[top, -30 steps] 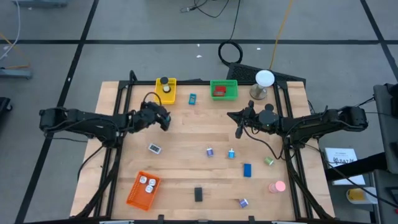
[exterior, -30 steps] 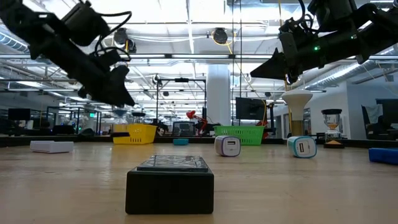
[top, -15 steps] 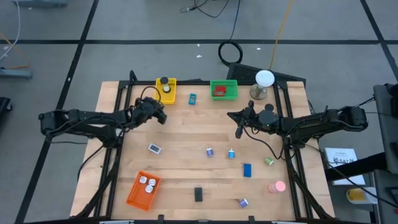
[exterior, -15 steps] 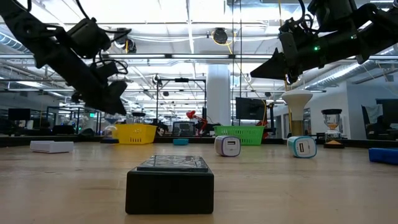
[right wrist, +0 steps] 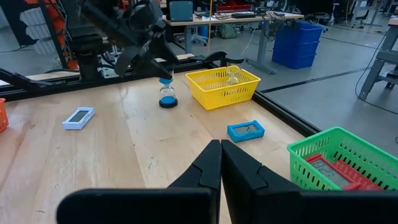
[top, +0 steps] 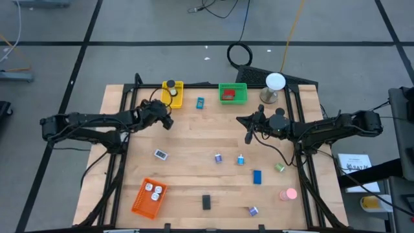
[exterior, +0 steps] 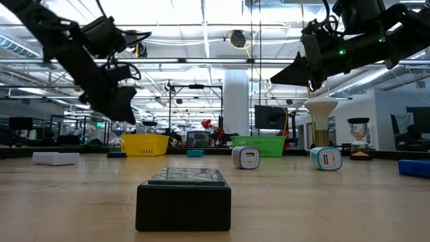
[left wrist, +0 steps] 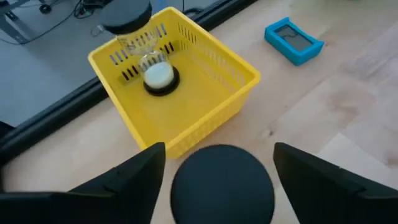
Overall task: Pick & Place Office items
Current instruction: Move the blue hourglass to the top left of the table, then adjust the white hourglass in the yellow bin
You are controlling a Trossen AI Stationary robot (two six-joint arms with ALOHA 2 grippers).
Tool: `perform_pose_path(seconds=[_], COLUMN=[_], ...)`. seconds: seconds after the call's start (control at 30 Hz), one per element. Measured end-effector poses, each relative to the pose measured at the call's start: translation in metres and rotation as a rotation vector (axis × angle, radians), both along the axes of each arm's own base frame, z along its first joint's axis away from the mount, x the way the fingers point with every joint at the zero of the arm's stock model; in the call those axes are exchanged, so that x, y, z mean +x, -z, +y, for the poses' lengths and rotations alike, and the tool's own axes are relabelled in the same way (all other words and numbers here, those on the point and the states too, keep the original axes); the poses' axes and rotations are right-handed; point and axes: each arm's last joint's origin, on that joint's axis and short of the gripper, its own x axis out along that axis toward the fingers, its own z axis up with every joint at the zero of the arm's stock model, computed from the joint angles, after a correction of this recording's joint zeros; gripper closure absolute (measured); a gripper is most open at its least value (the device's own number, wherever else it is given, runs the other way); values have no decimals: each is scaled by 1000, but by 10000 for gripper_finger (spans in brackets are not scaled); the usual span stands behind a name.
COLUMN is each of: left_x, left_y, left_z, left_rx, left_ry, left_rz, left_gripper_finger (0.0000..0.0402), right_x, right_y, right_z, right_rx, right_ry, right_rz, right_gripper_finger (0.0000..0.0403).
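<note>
A small hourglass (right wrist: 166, 93) with blue sand and a black base stands on the table beside the yellow basket (top: 173, 94). Its black round top (left wrist: 222, 183) shows between the spread fingers of my left gripper (left wrist: 217, 168), which hangs open just above it, touching nothing. A second hourglass (left wrist: 152, 68) stands inside the yellow basket. My right gripper (top: 248, 137) waits shut and level above the table's right half. Other office items lie loose on the wood: a cyan piece (top: 200, 102), a white piece (top: 160, 155) and a blue block (top: 257, 176).
The green basket (top: 233, 93) holds a red piece. The orange basket (top: 149, 196) at the near left holds white bits. A white funnel on a stand (top: 275, 84) is at the far right. A black block (top: 206, 202), USB chargers and a pink piece (top: 288, 193) dot the near half.
My left gripper has shifted toward the table's far left, nearer the yellow basket. The hourglass that was up at its fingers a second ago now stands on the table below them.
</note>
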Motion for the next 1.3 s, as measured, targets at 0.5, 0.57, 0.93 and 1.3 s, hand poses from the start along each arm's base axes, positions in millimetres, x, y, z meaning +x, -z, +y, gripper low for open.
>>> perform_pose_path(seconds=[0.5, 0.57, 0.93, 1.3], left_x=[-3, -10, -27, -8], left_y=[-64, -57, -23, -13], left_z=[45, 64, 130, 163], left_rx=[116, 47, -128, -219], left_ry=[-218, -249, -265, -257], left_rz=[88, 80, 15, 4], left_gripper_finger=[236, 280, 391, 393], right_x=[0, 0, 0, 0], right_y=[0, 0, 0, 0], right_z=[0, 0, 0, 0], right_rx=[0, 0, 0, 0], right_ry=[-1, 0, -1, -1], right_rz=[0, 0, 0, 0], right_gripper_finger=[401, 401, 401, 401])
